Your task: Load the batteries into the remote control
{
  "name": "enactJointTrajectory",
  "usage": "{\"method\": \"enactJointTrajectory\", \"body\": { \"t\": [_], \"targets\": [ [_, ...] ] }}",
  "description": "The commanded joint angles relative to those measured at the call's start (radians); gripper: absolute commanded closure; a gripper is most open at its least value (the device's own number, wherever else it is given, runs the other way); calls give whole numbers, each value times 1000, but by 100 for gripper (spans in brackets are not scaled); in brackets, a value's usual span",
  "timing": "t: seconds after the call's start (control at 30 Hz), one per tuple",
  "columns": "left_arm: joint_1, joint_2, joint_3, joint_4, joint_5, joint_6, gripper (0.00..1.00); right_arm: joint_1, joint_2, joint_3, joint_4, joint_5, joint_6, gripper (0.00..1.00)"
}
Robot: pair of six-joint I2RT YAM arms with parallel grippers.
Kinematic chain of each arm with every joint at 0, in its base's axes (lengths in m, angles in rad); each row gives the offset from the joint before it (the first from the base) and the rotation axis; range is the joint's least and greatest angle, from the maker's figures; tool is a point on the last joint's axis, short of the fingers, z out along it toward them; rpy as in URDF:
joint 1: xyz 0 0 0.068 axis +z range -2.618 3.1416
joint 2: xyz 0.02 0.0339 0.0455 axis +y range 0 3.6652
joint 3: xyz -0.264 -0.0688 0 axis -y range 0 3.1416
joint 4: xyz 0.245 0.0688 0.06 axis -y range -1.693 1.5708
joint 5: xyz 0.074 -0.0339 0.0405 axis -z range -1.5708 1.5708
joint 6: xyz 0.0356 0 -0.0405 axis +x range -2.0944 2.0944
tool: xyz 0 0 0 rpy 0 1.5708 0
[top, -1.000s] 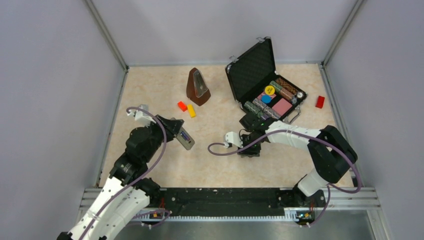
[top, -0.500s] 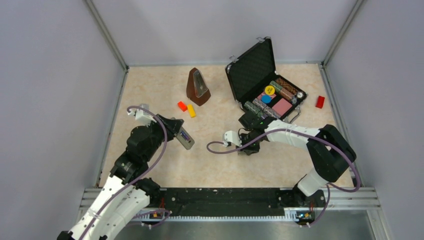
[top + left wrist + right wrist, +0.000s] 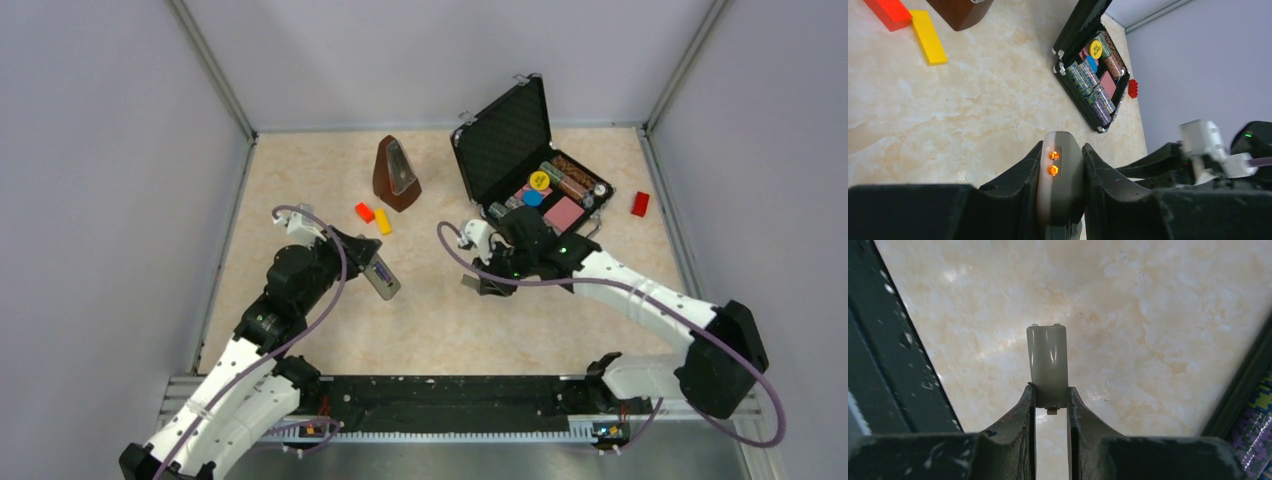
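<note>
My left gripper is shut on the remote control, a slim white and grey handset held above the table at centre left. In the left wrist view the remote control stands end-on between the fingers, two orange lights glowing on its end. My right gripper is shut on a small flat grey cover piece, held above the marble table by its near end. The batteries are in view in the remote's open compartment.
A brown metronome stands at the back, with a red block and a yellow block beside it. An open black case of poker chips sits back right, close behind my right gripper. Another red block lies far right.
My right gripper closed on the cover piece and carried it up and back toward the case. My left arm shifted the remote slightly right.
</note>
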Motion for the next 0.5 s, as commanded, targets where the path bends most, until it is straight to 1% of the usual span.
{"method": "enactJointTrajectory", "body": {
  "t": [0.0,0.1,0.2,0.3,0.4,0.47],
  "targets": [
    [6,43,0,177,101,-26,100,1,-162,78,98,-58,385,100],
    [6,80,6,259,160,-30,100,4,-264,58,175,-82,574,100],
    [5,118,7,313,222,-38,100,4,-338,60,231,-35,725,100],
    [6,156,-2,398,289,-41,100,4,-316,126,196,4,856,100],
    [5,205,-13,506,369,-35,100,13,-249,188,165,-51,898,100],
    [5,240,-9,556,409,-34,100,35,-206,233,110,16,934,100]
  ]
}}
